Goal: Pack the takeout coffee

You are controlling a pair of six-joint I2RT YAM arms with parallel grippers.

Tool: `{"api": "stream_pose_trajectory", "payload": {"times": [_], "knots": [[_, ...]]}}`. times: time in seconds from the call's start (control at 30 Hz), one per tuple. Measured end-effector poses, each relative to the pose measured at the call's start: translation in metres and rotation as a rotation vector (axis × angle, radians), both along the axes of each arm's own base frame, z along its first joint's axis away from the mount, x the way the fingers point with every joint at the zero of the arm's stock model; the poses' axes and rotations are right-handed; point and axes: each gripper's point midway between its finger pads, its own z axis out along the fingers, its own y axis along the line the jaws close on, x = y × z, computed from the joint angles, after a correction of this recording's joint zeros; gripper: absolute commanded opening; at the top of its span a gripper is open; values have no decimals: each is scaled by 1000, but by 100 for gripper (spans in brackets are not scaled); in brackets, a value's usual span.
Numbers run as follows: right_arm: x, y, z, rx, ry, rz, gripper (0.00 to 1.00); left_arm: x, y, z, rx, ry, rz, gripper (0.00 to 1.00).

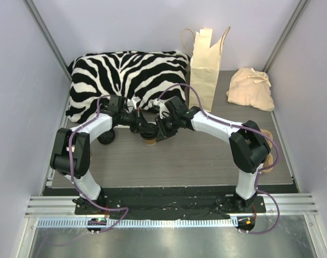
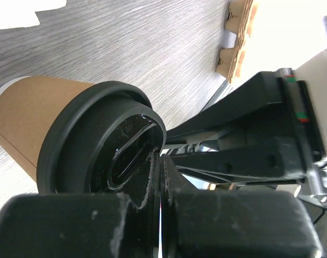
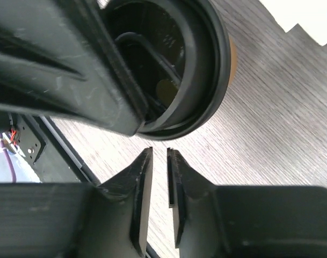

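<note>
While the black lid is on the coffee cup, what's inside is anyone's guess, since the plastic covers the whole mouth. The cup sits right at the tips of both grippers, roughly mid-table. In the left wrist view its brown paper side runs away from the left gripper.

The other container is a tall paper bag. It stands upright a good way beyond the right gripper, next to a zebra pillow. From above its inside can't be made out, so nothing can be said about contents. A cream cloth pouch lies further off to the right gripper's outer side. A bit of brown cardboard carrier shows off past the cup in the left wrist view.

Now the grippers. The left one has its fingers squeezed almost together, with just a sliver of light between them. Its tips are right up against the lid's edge. Whether they're actually pinching the rim or only pressing on it, the pictures don't settle. In the right wrist view, one left finger lies across part of the lid's top.

The right gripper is closed down to a thin slit too, with nothing in it. Its tips sit just short of the lid's rim, with a strip of table showing between them and the rim.
</note>
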Motion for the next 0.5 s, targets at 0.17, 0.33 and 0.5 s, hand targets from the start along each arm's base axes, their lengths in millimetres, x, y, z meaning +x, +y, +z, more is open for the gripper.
{"api": "stream_pose_trajectory", "payload": {"times": [0.17, 0.33, 0.5], "knots": [[3, -2, 25, 38, -63, 17, 38, 0, 1, 2, 4, -22, -12, 16], [5, -1, 36, 57, -104, 34, 53, -1, 3, 19, 7, -73, -15, 37], [7, -1, 29, 40, -119, 53, 65, 3, 6, 64, -19, -202, -7, 48]]}}
